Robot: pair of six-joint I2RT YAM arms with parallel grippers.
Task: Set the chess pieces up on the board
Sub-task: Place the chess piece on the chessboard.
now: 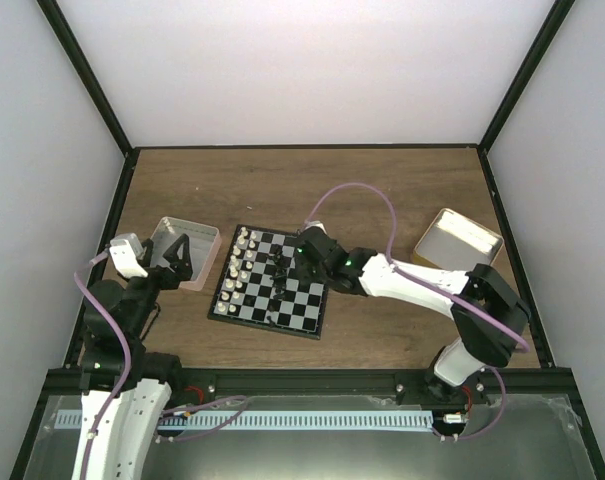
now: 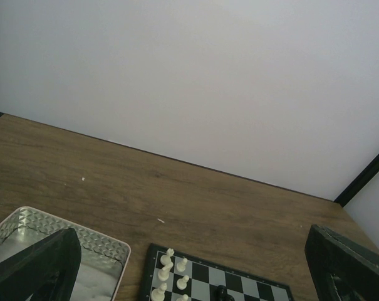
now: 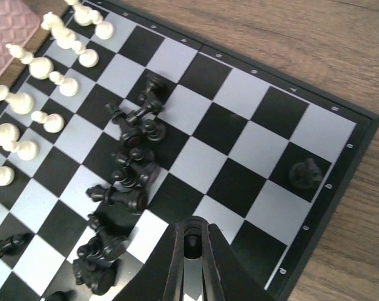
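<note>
The board (image 1: 312, 318) lies mid-table. Cream pieces (image 1: 240, 262) stand in two rows along its left side. Several black pieces (image 1: 279, 263) lie heaped at its middle; in the right wrist view the heap (image 3: 136, 164) is on its side and one black piece (image 3: 305, 174) stands alone near the board's right edge. My right gripper (image 1: 304, 252) hangs over the board; its fingers (image 3: 176, 263) are shut on a small black piece (image 3: 190, 240). My left gripper (image 1: 178, 256) is wide open and empty over the pinkish tin (image 1: 204, 240), left of the board (image 2: 264, 291).
The pinkish tin (image 2: 108, 248) sits just left of the board. A yellow-tan tin (image 1: 458, 238) stands at the right. A purple cable (image 1: 362, 192) arcs above the right arm. Black frame posts (image 1: 122, 200) line the table sides.
</note>
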